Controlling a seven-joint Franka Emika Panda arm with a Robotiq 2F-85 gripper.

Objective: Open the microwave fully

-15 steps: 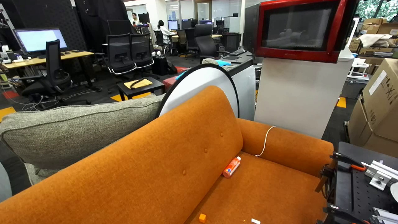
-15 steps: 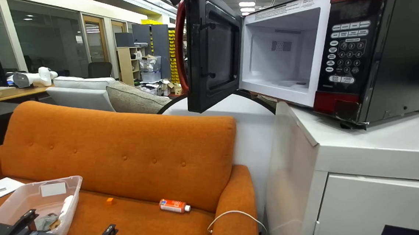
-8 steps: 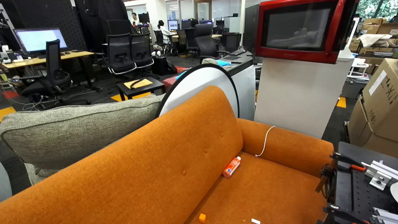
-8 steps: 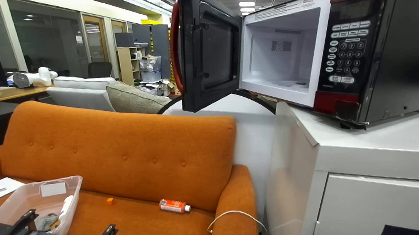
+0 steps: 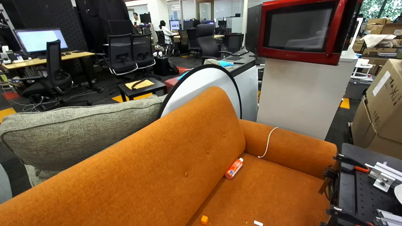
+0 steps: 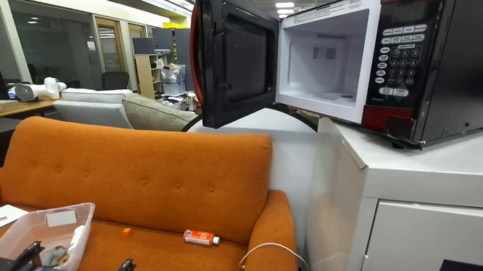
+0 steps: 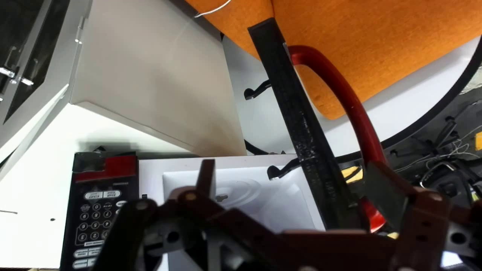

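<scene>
The microwave door (image 6: 244,58) is running off the top edge in an exterior view. In the wrist view the jaws are looking kinda blurry, getting cropped at the bottom and covering part of the red handle (image 7: 355,109).

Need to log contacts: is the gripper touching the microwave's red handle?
Cannot tell. In the wrist view, one finger of the gripper covers part of the red handle, hiding any contact or gap.

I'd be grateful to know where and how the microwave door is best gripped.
Probably mid-length on the red handle, which bows away from the door and leaves a gap. I'd approach from the door's outer face, fingers straddling the upright handle, one through that gap.
</scene>
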